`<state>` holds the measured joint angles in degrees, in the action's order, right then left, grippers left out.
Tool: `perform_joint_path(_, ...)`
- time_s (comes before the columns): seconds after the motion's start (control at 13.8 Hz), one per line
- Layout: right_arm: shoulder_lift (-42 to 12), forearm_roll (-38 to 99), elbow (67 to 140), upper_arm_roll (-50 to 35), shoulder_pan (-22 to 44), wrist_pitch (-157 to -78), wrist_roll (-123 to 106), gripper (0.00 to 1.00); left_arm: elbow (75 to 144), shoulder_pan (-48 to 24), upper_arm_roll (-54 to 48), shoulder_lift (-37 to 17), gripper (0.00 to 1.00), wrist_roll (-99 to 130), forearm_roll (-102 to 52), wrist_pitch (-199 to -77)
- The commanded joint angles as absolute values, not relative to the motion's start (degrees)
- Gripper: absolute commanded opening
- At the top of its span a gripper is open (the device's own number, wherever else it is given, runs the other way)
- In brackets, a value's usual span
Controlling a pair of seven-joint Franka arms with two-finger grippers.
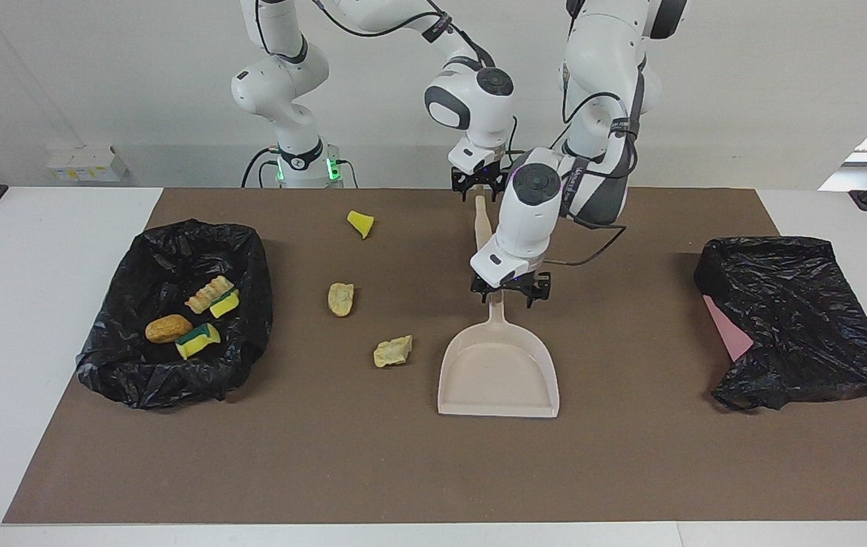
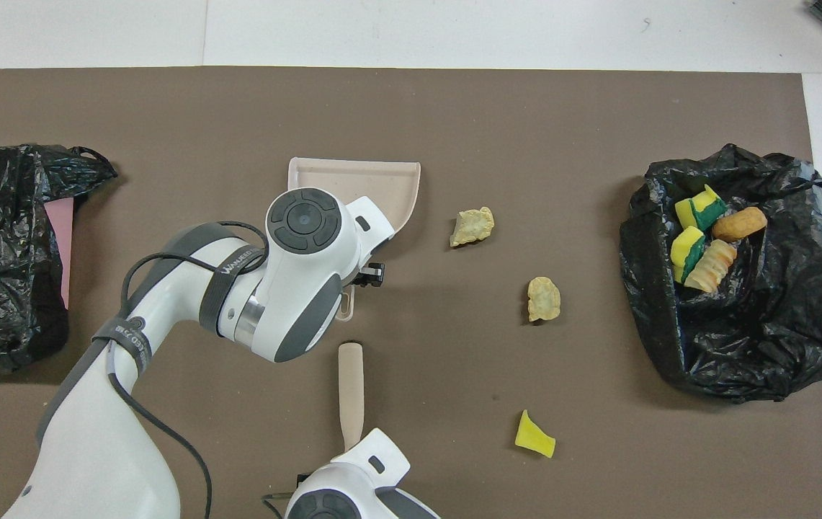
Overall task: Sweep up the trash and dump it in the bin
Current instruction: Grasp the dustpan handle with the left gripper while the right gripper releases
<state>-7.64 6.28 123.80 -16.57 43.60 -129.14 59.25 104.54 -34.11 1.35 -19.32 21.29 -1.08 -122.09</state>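
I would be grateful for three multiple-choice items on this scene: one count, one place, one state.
1. How many scraps lie in the bag? A two, B four, C seven.
2. The left gripper is at: A the bag, B the dustpan handle, C a loose scrap.
3. The dustpan is: A empty, B full of scraps, C upside down.

Key: B, four pieces sit inside the bag; B, the gripper is at the handle's end; A, its tray shows bare.
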Motion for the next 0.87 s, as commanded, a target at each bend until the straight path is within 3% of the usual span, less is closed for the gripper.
perform_joint_path(0.0,-6.0,8.0,125.3,-16.5,43.6,-130.1,61.2,0.0,104.4,-33.9,2.0,-18.5,0.0,21.3,-0.9,-122.1)
perform_joint_path(0.36,-4.0,7.8,124.9,-16.5,44.4,-127.7,64.9,0.0,100.4,-30.6,2.4,-16.8,0.0,14.5,-0.7,-115.0)
perform_joint_path(0.8,4.6,7.7,125.4,-16.3,39.5,-110.8,73.3,0.0,97.9,-22.6,2.6,-12.0,0.0,-6.2,-0.8,-105.9)
